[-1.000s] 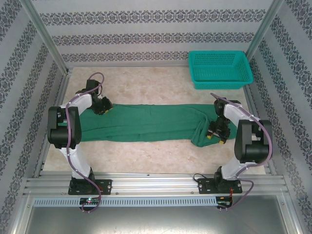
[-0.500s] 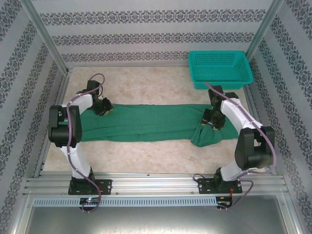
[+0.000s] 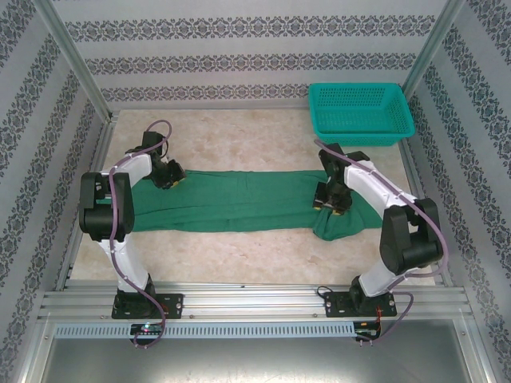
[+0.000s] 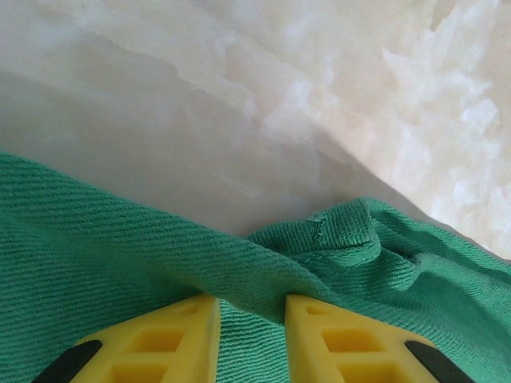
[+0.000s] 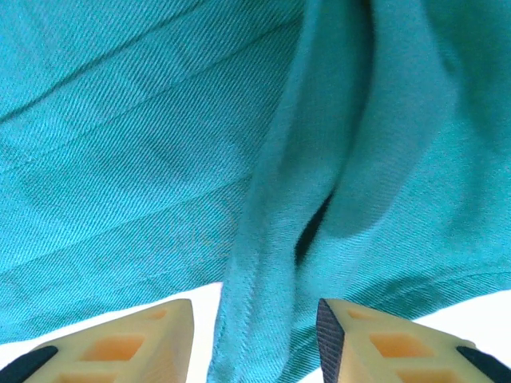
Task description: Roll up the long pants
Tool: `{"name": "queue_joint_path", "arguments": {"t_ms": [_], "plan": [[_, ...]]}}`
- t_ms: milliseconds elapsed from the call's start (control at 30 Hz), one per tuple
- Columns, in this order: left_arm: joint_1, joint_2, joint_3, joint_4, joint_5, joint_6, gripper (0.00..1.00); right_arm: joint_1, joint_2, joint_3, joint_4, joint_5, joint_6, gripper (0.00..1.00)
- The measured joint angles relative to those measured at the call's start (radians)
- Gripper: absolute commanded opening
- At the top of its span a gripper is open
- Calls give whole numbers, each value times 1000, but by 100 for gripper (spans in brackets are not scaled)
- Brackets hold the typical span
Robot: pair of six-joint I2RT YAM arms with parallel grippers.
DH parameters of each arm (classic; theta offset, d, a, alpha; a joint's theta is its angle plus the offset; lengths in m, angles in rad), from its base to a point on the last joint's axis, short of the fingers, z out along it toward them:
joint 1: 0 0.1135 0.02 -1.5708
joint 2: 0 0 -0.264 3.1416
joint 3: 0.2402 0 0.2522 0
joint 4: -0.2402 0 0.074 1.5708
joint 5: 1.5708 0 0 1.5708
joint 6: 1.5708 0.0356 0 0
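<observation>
The long pants (image 3: 239, 201) lie stretched left to right across the table, dark green, with a bunched heap at their right end (image 3: 339, 223). My left gripper (image 3: 172, 179) sits at the left end, part open over a ridge of the cloth (image 4: 319, 247) that lies between its yellow fingers (image 4: 251, 327). My right gripper (image 3: 328, 204) hovers over the right part of the pants. Its jaws stand apart around a raised fold (image 5: 271, 263). The fold lies against the right finger (image 5: 331, 335), and bare table shows beside the left one.
A teal mesh basket (image 3: 361, 113) stands at the back right corner. Metal frame posts rise at both back corners and patterned walls close in the table. Bare marbled tabletop (image 3: 239, 140) lies behind the pants and in front of them.
My right gripper has moved up and to the left, from the bunched right end onto the pants' upper right part, and its jaws have narrowed slightly. The left arm has stayed still.
</observation>
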Motion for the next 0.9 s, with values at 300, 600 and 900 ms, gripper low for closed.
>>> {"name": "queue_joint_path", "arguments": {"t_ms": [300, 600, 900], "plan": [[0, 0, 0, 0, 0, 0, 27, 25, 100, 23, -24, 14, -7, 0], [0, 0, 0, 0, -4, 0, 27, -240, -14, 259, -163, 167, -106, 0], [0, 0, 0, -1, -8, 1, 26, -332, -136, 348, -267, 160, -166, 0]]}}
